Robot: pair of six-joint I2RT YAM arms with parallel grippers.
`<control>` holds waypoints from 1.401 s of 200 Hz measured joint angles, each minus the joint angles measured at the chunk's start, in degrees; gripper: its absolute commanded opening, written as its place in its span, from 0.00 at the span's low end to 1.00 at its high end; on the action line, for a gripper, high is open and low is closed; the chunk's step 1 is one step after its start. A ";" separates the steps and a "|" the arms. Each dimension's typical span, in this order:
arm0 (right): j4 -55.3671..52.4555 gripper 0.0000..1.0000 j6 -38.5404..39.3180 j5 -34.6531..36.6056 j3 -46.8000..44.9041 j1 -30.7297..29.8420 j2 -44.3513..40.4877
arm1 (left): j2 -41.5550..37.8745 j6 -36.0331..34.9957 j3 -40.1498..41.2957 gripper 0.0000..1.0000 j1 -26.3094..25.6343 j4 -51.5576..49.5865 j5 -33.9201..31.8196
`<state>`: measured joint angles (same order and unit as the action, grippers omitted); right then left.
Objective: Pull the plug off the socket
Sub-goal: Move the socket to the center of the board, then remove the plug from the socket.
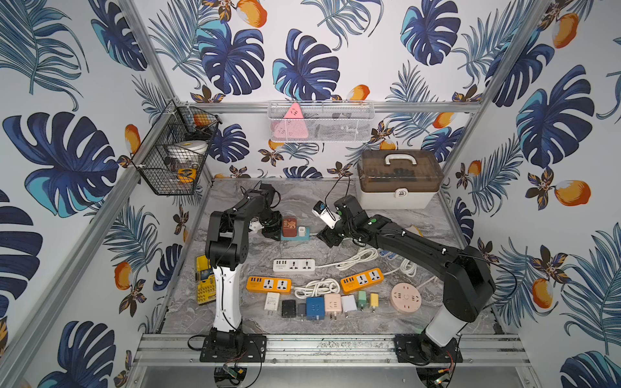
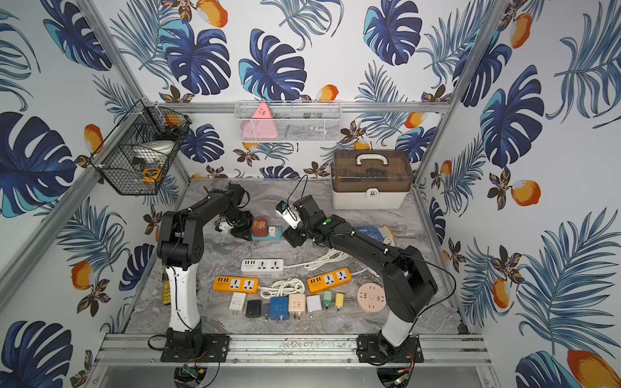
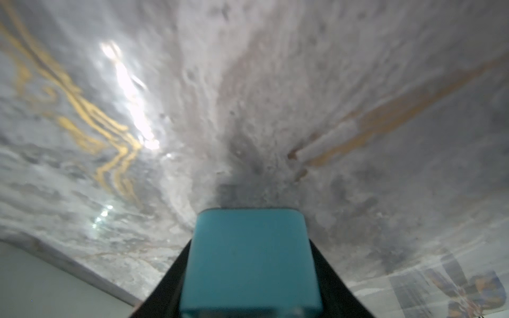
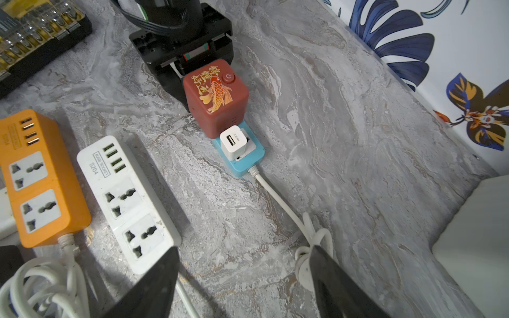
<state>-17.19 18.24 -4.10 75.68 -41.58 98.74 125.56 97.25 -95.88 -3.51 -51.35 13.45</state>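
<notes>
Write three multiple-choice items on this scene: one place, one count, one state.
1. The white charger sits: A) in the blue power strip, beside the red cube; B) in the white strip; C) in a basket.
2. Orange power strips in view: A) one; B) two; C) three.
3. The right fingers are: A) shut on the charger; B) open, empty; C) shut on a cord.
1A, plugged in next to the cube; 2B, two show in both top views; 3B, spread apart, nothing between.

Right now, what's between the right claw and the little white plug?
Mostly bare table, plus the white cord running from the strip under the plug toward the right gripper. The right wrist view shows it.
</notes>
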 measured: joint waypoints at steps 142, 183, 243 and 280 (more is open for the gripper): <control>3.26 0.64 2.64 -2.12 9.35 -9.70 16.31 | -11.23 -11.89 16.50 0.22 6.99 1.62 -2.78; 4.22 0.64 3.45 -3.06 12.33 -10.82 21.88 | -12.04 -14.34 18.97 0.22 8.59 2.91 -1.44; 4.22 0.61 3.43 -2.36 19.58 -12.41 27.85 | -12.15 -16.35 19.87 0.21 10.12 3.17 0.63; 4.02 0.42 3.69 -1.95 23.02 -12.50 30.56 | -12.20 -17.00 20.04 0.21 10.60 3.32 1.53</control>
<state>-13.17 21.93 -6.04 98.70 -54.08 129.29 113.36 80.25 -75.83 7.09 -48.03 14.98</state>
